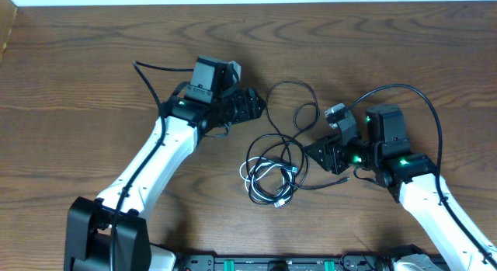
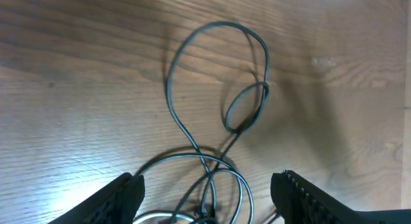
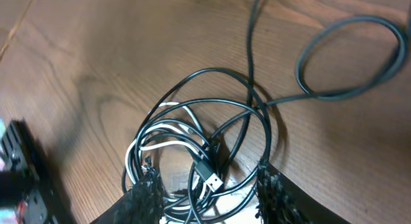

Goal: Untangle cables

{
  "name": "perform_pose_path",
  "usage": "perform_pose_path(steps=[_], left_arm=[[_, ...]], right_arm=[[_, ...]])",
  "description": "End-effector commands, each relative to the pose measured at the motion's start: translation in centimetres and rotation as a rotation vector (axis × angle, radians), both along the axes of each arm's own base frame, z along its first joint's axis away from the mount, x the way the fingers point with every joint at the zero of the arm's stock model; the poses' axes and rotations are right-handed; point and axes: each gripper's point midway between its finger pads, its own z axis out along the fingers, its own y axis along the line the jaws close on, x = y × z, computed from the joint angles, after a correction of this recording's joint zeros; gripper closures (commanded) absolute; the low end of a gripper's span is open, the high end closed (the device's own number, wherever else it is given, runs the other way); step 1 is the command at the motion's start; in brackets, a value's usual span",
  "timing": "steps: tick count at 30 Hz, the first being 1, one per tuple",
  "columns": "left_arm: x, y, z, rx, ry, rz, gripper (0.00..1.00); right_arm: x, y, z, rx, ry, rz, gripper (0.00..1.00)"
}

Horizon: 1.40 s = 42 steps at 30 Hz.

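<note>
Below right end effector: cables, apparently unheld.

Readable text: none | Labels, brands, numbers, signs: none legible in the overhead or either wrist view | Left wrist view: faint pale mark on the wooden table, too blurred to read

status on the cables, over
Left gripper open, empty. Right gripper open over the cables. Tangled, black and white loops crossing. Nothing blocking.
</note>
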Motion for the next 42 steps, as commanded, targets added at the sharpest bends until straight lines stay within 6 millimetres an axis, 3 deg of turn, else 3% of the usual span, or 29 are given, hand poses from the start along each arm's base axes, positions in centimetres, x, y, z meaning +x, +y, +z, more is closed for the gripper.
perform_pose_path(steps=[1,7,13,16,19,23,25,30,34,38,42], left_arm=[[0.8,2.0,-0.1,-0.001,-0.002,0.038,0.3],[1.3,5.8,-0.7,0.018,0.042,0.124,0.29],[0.7,8.3,-0.8,0.041,0.073,0.159,0.29],[0.5,9.2,0.2,0.045,0.048,0.167,0.28],[0.1,10.0,2.7,0.048,-0.023,0.171,0.28],[-1.6,12.6,5.8,0.155,-0.108,0.249,0.27],[-3.2,14.4,6.8,0.236,-0.125,0.308,0.28],[-6.3,16.1,8.3,0.304,-0.133,0.355,0.29],[-7.4,16.2,9.0,0.303,-0.144,0.359,0.43],[-8.0,15.0,8.8,0.247,-0.118,0.314,0.55],[-8.1,13.2,8.8,0.162,-0.1,0.252,0.56]], right_arm=[[-0.3,0.2,-0.1,0.061,0.166,-0.149,0.55],[-4.5,3.9,-0.9,0.107,0.44,-0.173,0.46],[-5.6,4.8,-3.4,0.01,0.525,-0.313,0.45],[-5.3,6.0,-4.9,-0.052,0.468,-0.302,0.45],[-5.0,8.1,-7.1,-0.088,0.428,-0.267,0.44],[-4.5,9.1,-11.3,-0.109,0.505,-0.328,0.45],[-3.8,10.2,-11.7,-0.067,0.49,-0.287,0.56],[-1.1,11.5,-9.4,-0.006,0.301,-0.189,0.96],[0.7,11.5,-7.0,0.012,0.168,-0.123,0.99],[1.4,11.9,-1.7,0.118,0.047,-0.002,0.99],[1.2,11.4,3.1,0.203,-0.068,0.08,0.99]])
